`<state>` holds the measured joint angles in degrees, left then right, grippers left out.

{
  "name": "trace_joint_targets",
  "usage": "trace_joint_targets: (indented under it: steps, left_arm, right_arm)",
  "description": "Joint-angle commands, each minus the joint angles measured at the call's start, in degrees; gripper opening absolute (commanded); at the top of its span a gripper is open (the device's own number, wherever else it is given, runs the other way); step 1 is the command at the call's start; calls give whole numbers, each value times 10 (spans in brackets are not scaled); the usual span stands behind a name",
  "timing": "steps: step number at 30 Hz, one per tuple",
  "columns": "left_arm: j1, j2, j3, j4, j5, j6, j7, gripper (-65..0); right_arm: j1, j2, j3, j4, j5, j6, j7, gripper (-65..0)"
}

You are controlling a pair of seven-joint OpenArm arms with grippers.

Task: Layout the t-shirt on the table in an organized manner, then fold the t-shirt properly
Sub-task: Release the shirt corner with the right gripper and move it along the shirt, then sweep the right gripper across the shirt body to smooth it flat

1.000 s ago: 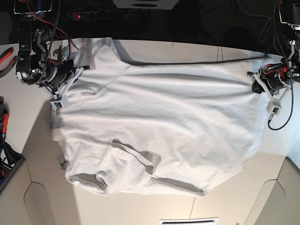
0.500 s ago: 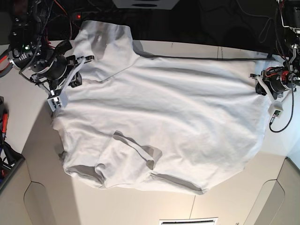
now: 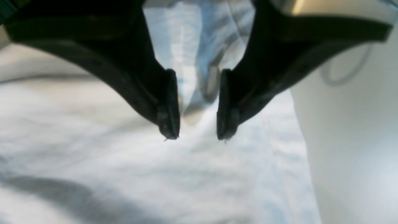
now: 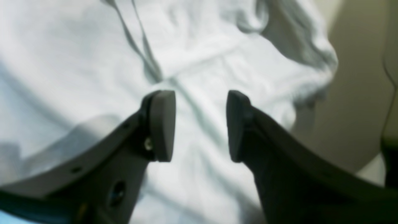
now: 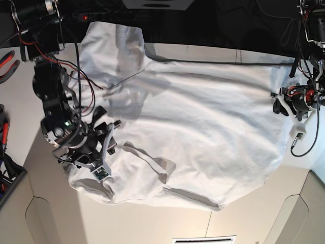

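Observation:
The white t-shirt (image 5: pixel 203 127) lies spread across the table (image 5: pixel 152 223), rumpled, with one sleeve (image 5: pixel 114 46) reaching over the far edge at the upper left. A folded flap (image 5: pixel 147 168) sits near its front left. My right gripper (image 5: pixel 112 137) hovers over the shirt's lower left part. In the right wrist view the right gripper (image 4: pixel 199 124) is open above the cloth (image 4: pixel 77 62) with nothing between its pads. My left gripper (image 5: pixel 275 101) is at the shirt's right edge. In the left wrist view the left gripper (image 3: pixel 197 130) is open just over the fabric (image 3: pixel 155 174).
Red-handled pliers (image 5: pixel 7 58) lie at the far left, and a dark bin (image 5: pixel 7 180) stands at the lower left. A dark seam (image 5: pixel 228 62) runs along the table's far side. Bare tabletop (image 3: pixel 351 140) shows beside the shirt's hem.
My right arm let go of the upper-left sleeve and swung down to the shirt's lower left. The sleeve now lies over the far edge. My left gripper opened at the right edge.

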<state>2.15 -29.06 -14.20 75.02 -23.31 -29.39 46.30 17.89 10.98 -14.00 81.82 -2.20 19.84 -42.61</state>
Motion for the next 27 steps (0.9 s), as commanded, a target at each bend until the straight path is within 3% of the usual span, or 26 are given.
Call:
trace_joint_targets:
  steps: [1, 8, 13, 15, 17, 19, 23, 27]
  left_arm:
    - [-7, -11, -4, 8, -2, 0, -6, -406]
    - [-7, -11, -4, 8, -2, 0, -6, -407]
    - [-7, -11, -4, 8, -2, 0, -6, -407]
    - [-7, -11, -4, 8, -2, 0, -6, -407]
    - [-7, -11, -4, 8, -2, 0, -6, -407]
    - [-7, -11, -4, 8, -2, 0, -6, -407]
    - [-7, -11, -4, 8, -3, 0, -6, -407]
    - [-7, -11, -4, 8, -3, 0, -7, -407]
  right_arm:
    - [38, -6, -12, -23, -7, -6, 19, -382]
    - [157, -60, -78, -245, -40, -5, 32, -382]
    - [186, -87, -85, -313, -40, -6, 32, -387]
    - [188, -89, -85, -314, -45, -19, 35, -476]
    - [188, -89, -85, -314, -58, -53, 45, -650]
    - [188, -89, -85, -314, -82, -73, 58, -650]
    - [189, -89, -85, -314, -124, -82, 69, -650]
    - [192, -89, -85, -314, -113, -78, 70, -650]
